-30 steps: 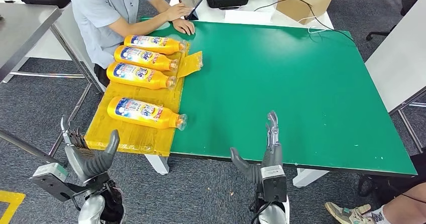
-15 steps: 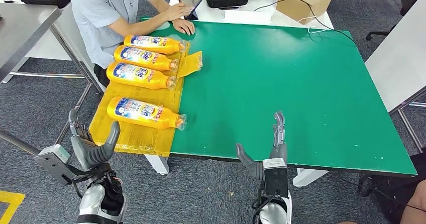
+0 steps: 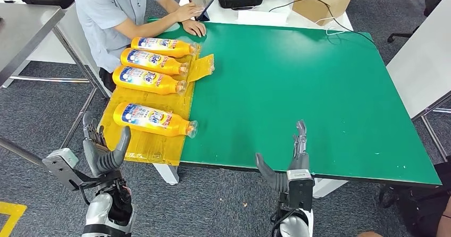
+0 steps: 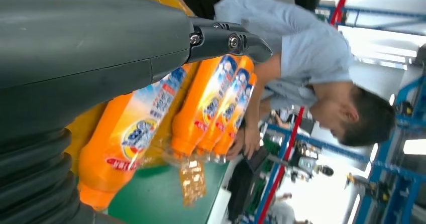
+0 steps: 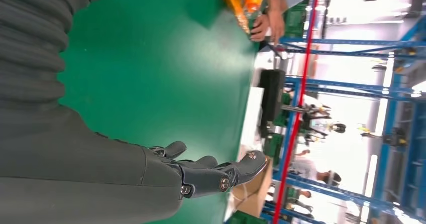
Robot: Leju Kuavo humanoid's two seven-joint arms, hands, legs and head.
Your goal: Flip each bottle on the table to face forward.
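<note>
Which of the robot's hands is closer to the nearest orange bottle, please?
The left. The left hand hovers open just off the yellow mat's near corner, a short way from the nearest orange bottle. The right hand sits at the green table's near edge, well to the bottle's right.

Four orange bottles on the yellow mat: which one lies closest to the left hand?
The lone bottle at the mat's near end, set apart from the three grouped by the person. The open left hand hovers just off the table edge beside it.
</note>
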